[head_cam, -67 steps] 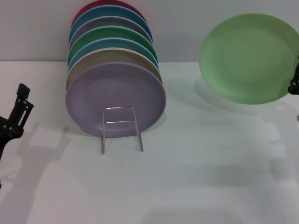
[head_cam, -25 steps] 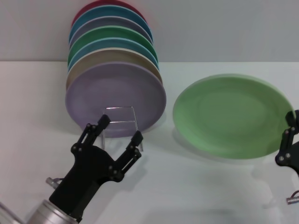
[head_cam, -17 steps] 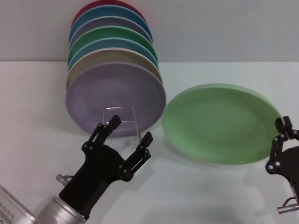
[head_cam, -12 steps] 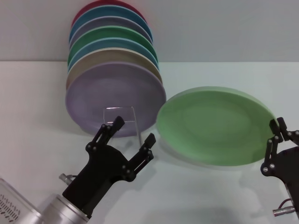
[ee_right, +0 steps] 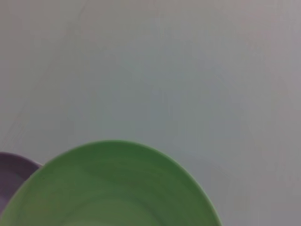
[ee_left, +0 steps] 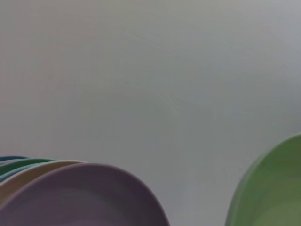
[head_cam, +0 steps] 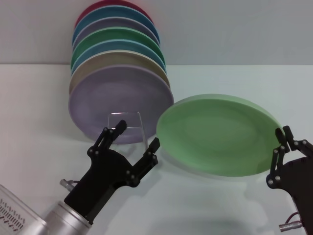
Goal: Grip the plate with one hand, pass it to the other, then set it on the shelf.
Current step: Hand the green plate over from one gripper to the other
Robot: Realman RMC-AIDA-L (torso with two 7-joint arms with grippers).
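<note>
The right gripper (head_cam: 282,139) is clamped on the plate (head_cam: 215,134) rim, holding it in air beside the rack (head_cam: 128,132). Left gripper (head_cam: 134,142) spread apart, near. Plate looks stiff, smooth, breakable — take the near rim.

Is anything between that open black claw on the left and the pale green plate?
Nothing visible. The left gripper is open, with bare table between its fingertip and the plate's near edge. The right gripper holds the plate's far edge.

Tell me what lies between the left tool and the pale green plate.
Nothing. In the head view the left tool, fingers spread, sits just short of the plate edge, only bare table showing in the gap. The right tool holds the far edge.
</note>
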